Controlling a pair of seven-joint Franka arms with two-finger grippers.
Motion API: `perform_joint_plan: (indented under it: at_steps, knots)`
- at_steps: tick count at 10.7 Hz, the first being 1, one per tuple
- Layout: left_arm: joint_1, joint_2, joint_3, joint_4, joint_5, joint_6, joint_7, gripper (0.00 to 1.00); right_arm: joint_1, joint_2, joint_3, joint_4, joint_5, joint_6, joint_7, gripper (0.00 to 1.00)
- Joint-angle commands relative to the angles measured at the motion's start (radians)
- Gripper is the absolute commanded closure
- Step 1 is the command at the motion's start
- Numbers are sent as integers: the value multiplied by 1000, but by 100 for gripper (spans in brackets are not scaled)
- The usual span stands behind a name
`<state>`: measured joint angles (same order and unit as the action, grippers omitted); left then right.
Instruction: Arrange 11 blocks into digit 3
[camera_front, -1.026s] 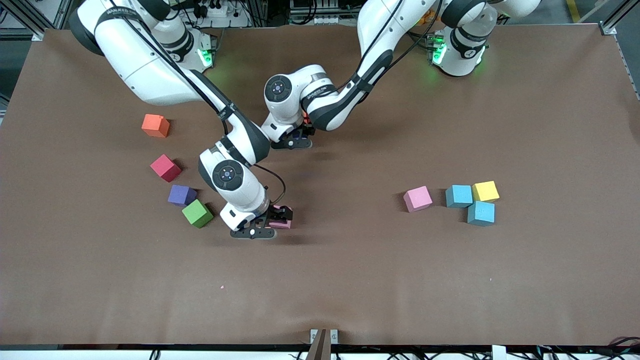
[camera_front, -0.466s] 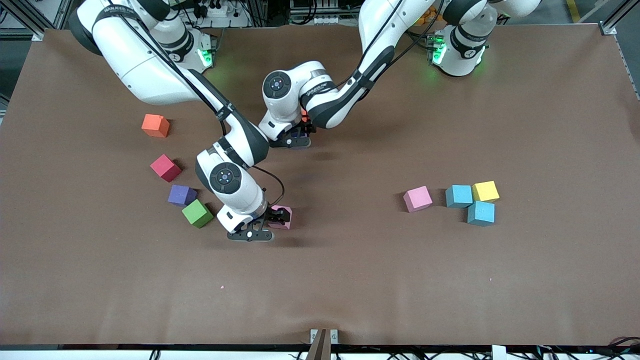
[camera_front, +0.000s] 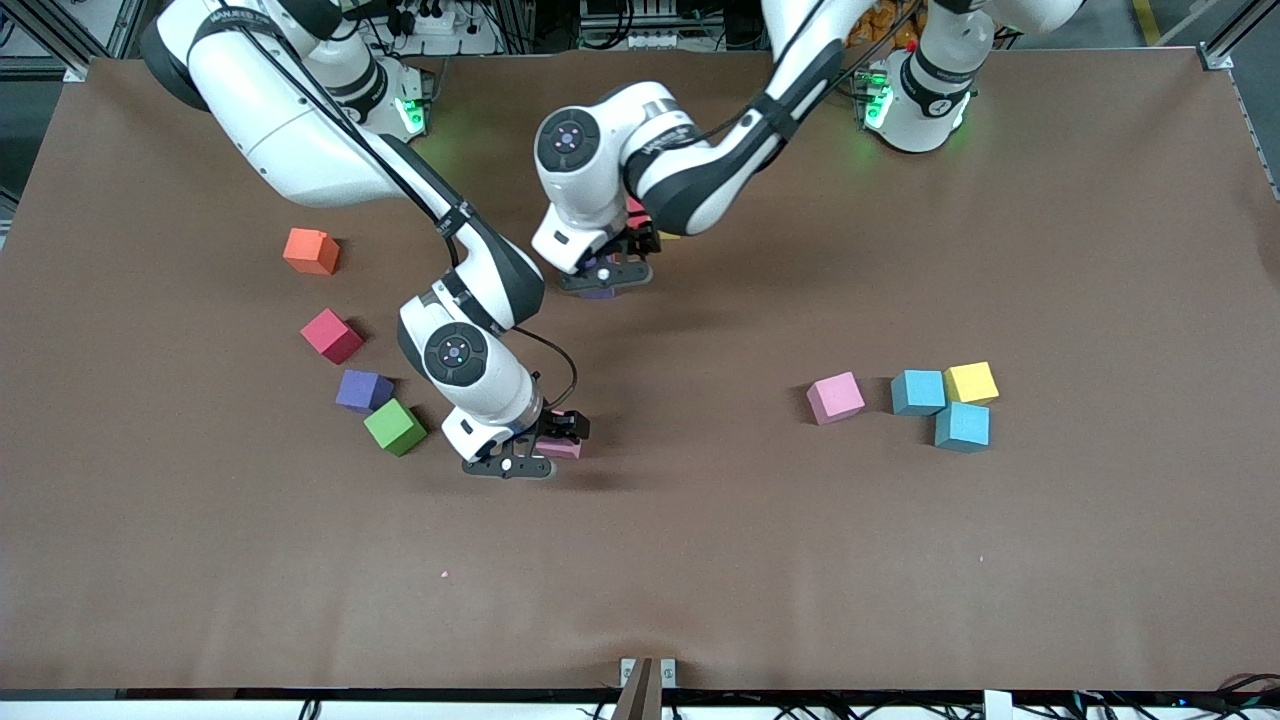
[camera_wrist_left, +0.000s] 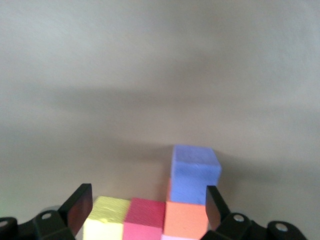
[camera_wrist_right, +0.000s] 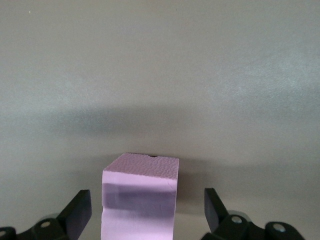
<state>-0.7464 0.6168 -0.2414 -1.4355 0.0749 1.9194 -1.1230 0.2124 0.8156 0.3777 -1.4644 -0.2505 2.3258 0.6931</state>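
My left gripper (camera_front: 612, 268) hangs open over a small cluster of blocks near the middle of the table, toward the robots' bases. In the left wrist view that cluster is a row of yellow (camera_wrist_left: 107, 212), deep pink (camera_wrist_left: 147, 214) and orange (camera_wrist_left: 185, 219) blocks, with a blue-violet block (camera_wrist_left: 196, 172) joined to the orange end. None of them touches the left gripper (camera_wrist_left: 146, 205). The arm hides most of the cluster in the front view, where only bits of the blue-violet, deep pink and yellow blocks show. My right gripper (camera_front: 545, 442) is low and open, astride a pale pink block (camera_wrist_right: 142, 197) with a gap on each side.
Toward the right arm's end lie loose orange (camera_front: 311, 251), red (camera_front: 331, 335), purple (camera_front: 363, 390) and green (camera_front: 395, 427) blocks. Toward the left arm's end sit a pink block (camera_front: 835, 397), two light blue blocks (camera_front: 918, 391) (camera_front: 962, 426) and a yellow one (camera_front: 972, 382).
My left gripper has opened, let go of the blue-violet block and risen off the cluster. My right gripper has stayed around the pale pink block with only a small shift.
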Motion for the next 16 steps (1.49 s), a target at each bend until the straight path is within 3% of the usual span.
perform_joint_plan:
  at_steps: [1, 5, 7, 10, 13, 14, 15, 16]
  knots:
    - [109, -110, -1, -129, -15, 3, 23, 0, 15, 7, 4, -2, 13, 0, 26, 0]
    - [347, -160, -1, -194, -9, 4, 308, 0, 31, 22, -2, -5, -26, 7, 39, 0]
    - [406, -141, 7, -198, -7, 23, 310, 0, 24, 46, -9, -5, -36, 76, 22, 0]
    - [514, -161, 7, -331, 17, 208, 304, 0, 35, 47, -25, -7, -47, 72, 31, 0]
    - [574, -170, 5, -446, 112, 334, 298, 0, 38, 47, -25, -2, -32, 76, 98, 42]
    - [584, -166, 5, -463, 117, 367, 298, 0, 41, 43, -25, -1, -32, 70, 124, 60]
    - [582, -155, 5, -468, 118, 386, 298, 0, 39, 34, -23, -2, -32, 50, 126, 71]
    - [584, -143, 5, -470, 118, 392, 298, 0, 39, 13, -16, 2, -39, -26, 126, 73]
